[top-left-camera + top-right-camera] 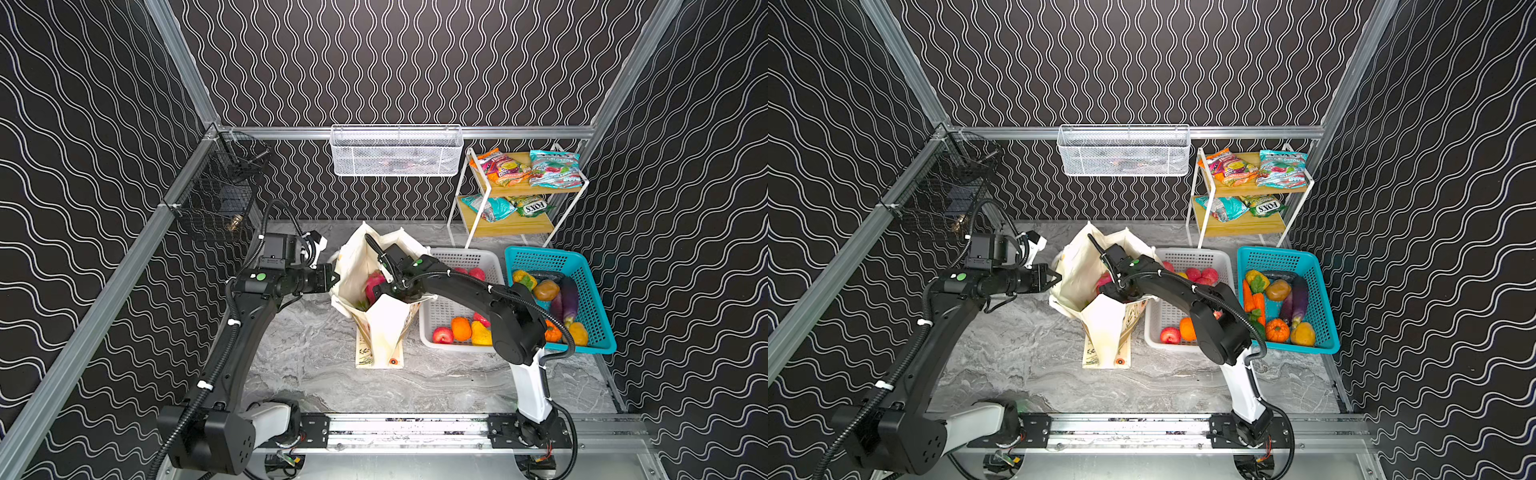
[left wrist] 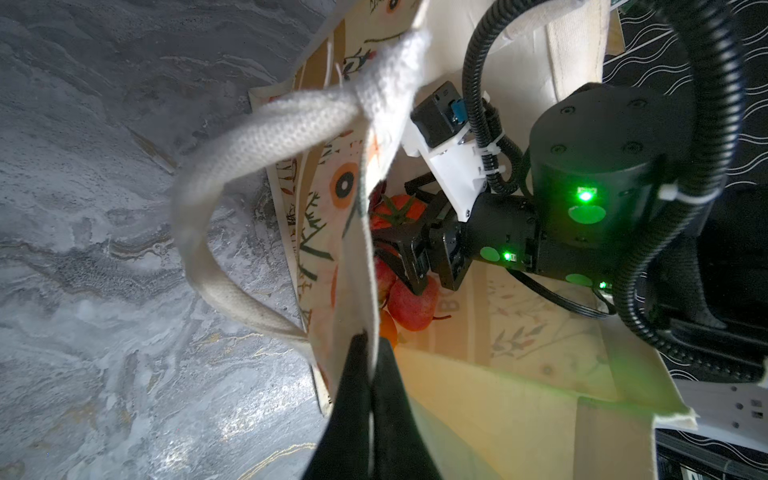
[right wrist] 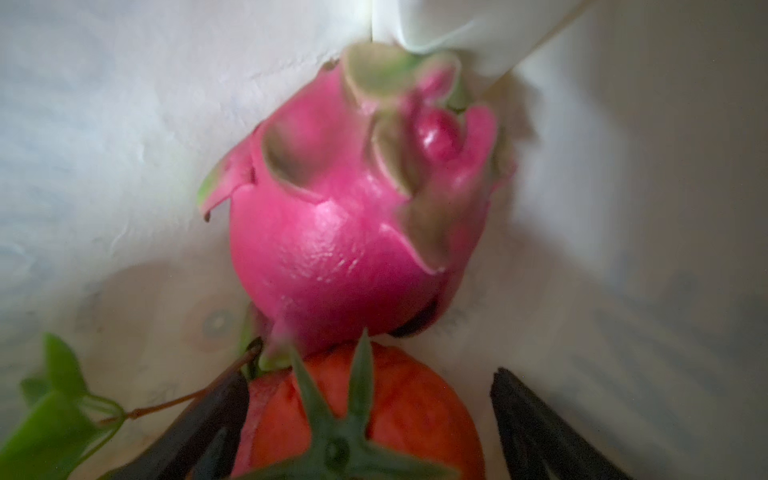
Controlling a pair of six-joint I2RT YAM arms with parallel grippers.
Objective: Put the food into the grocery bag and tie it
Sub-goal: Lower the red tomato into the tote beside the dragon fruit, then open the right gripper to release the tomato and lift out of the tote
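The grocery bag (image 1: 386, 328) holds dragon fruit (image 3: 353, 216) and tomato (image 3: 399, 411).

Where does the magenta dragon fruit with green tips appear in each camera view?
In a top view: magenta dragon fruit, centre, inside the cream canvas tote bag.
In a top view: same place.
Left wrist: cannot be made out; the bag's wall covers much.
Right wrist: fills the middle.
Shared landmark: the tote bag's cream wall, in every view.
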